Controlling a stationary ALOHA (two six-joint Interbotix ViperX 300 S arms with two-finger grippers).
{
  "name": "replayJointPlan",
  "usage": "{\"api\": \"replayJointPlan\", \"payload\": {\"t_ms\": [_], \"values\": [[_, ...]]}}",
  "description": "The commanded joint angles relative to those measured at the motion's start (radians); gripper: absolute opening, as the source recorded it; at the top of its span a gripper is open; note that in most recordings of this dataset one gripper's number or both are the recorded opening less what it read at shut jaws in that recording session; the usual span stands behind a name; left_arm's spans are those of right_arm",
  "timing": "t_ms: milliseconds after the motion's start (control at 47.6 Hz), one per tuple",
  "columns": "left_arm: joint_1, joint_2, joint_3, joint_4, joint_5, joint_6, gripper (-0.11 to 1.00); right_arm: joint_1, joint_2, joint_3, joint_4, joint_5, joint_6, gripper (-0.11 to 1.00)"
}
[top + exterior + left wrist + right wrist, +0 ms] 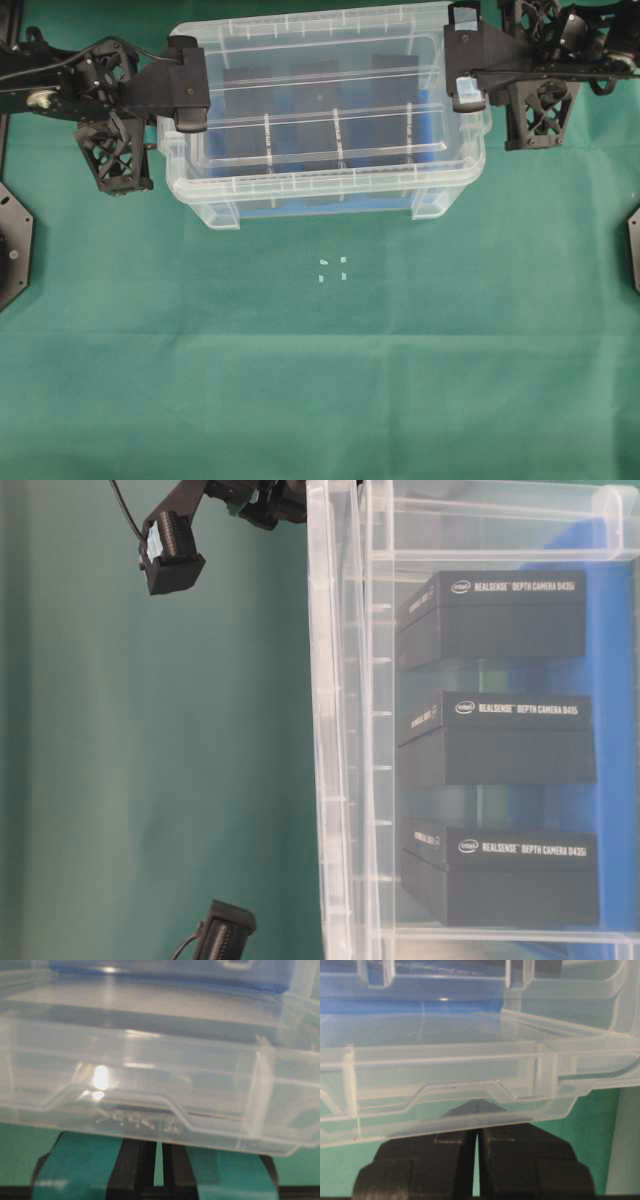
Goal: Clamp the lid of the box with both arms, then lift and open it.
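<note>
**Lid with closed fingers under both ends, ready to rise**

Box (240, 205) sitting on the green desk (320, 380) toward the far edge, between the two arms, with three upright black packs (495, 735) and a blue insert (610, 740) showing through the clear walls. Lid (325, 95) lying over the opening, apparently a little raised and shifted toward the far side, though clear plastic over clear plastic makes that hard to call.

Left gripper (188, 92) set against the left short end of the lid, right gripper (463, 75) against the right short end: opposite ends, so the panel can come up level rather than tip. From the left wrist view, teal-taped fingers (75, 1170) drawn narrow, only a thin slit between them, with the lid's end tab (135, 1110) directly above, not caught between them. From the right wrist view, black fingers (425, 1160) likewise nearly closed, meeting under the tab at that end (460, 1095). Fingers under the tabs, not gripping them.

Judged stage: closed fingers under the lid's edge, nothing clamped, lift begun or about to begin. Next, an even rise on both sides, then a swing clear of the box. Main risk: thin slick plastic slipping off one pair of fingers, or the panel bowing if the ends move unevenly.
</note>
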State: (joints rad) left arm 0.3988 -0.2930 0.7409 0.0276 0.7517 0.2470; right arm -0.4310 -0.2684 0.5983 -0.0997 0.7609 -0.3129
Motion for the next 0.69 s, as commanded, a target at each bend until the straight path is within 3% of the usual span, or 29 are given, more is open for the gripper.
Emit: {"api": "replayJointPlan", "payload": {"t_ms": [0,231,672], "values": [[-0.018,-0.029,-0.066,-0.006,-0.037,-0.008,0.02,0.054,-0.017,-0.026,0.014,-0.035,0.005,0.0],[-0.014,-0.087,0.003,-0.006,-0.1,-0.008,0.02,0.055,-0.017,-0.026,0.014,-0.035,0.005,0.0],[0.063,-0.135,0.049,-0.006,-0.044,-0.011,0.02,0.057,-0.017,-0.028,0.014,-0.038,0.005,0.0]]}}
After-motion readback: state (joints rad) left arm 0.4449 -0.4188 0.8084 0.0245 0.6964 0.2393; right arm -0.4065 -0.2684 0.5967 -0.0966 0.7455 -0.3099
